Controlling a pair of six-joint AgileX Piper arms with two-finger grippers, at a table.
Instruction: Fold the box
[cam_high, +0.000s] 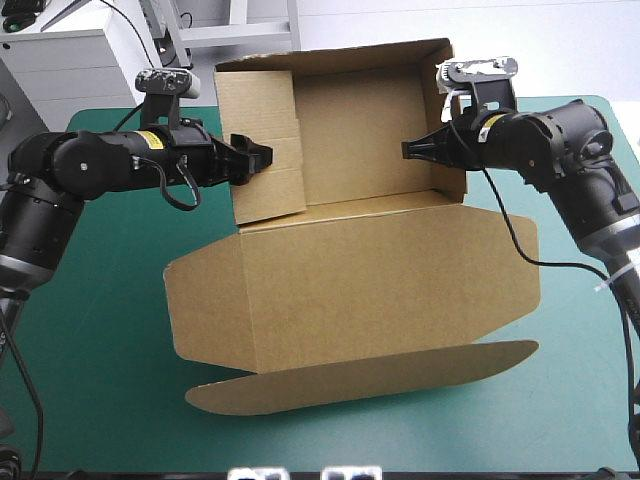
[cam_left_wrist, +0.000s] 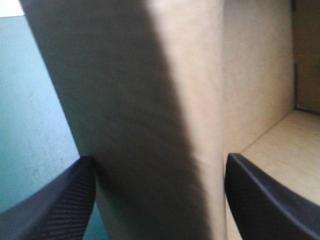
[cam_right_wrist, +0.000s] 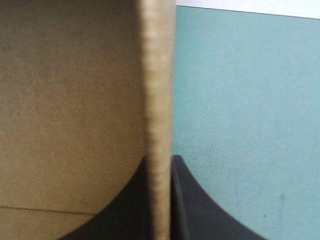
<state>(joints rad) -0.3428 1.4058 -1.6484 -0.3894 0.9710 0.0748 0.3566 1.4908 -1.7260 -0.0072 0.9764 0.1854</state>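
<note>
The brown box (cam_high: 350, 130) stands at the far middle of the table with its back and side walls raised. Its lid (cam_high: 350, 280) lies flat toward the front, ending in a rounded flap (cam_high: 360, 385). My left gripper (cam_high: 258, 158) is at the left wall, open, its fingers astride the folded-in wall panel (cam_left_wrist: 150, 100); one finger (cam_left_wrist: 260, 195) is inside the box and the other outside. My right gripper (cam_high: 415, 150) is shut on the top of the right wall, whose board edge (cam_right_wrist: 157, 75) runs between the fingers (cam_right_wrist: 195, 205).
Teal-green cover (cam_high: 90, 330) lies bare to the left of the lid and also to its right (cam_high: 570, 380). The rounded flap reaches close to the table's front edge. The box's back wall stands at the far edge.
</note>
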